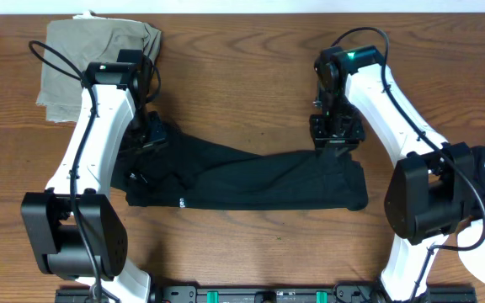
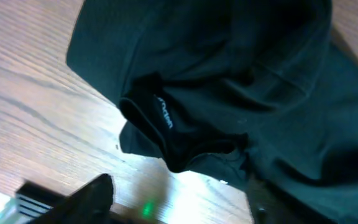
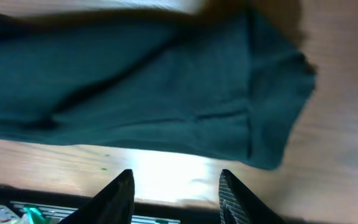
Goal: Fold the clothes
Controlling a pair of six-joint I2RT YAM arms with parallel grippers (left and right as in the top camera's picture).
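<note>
I see the black garment (image 1: 259,181) lying as a long rumpled band across the middle of the table (image 1: 251,252), between both arms. The left gripper (image 1: 153,135) hangs over its left end, jaws wide, gripping nothing. The right gripper (image 3: 176,180) stands parted at the right end (bare wood between its fingers).

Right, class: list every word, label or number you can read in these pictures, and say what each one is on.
White print on the garment: blurred, unreadable.
White mark on it, overhead view: too small to read.
Nothing else bears text.
</note>
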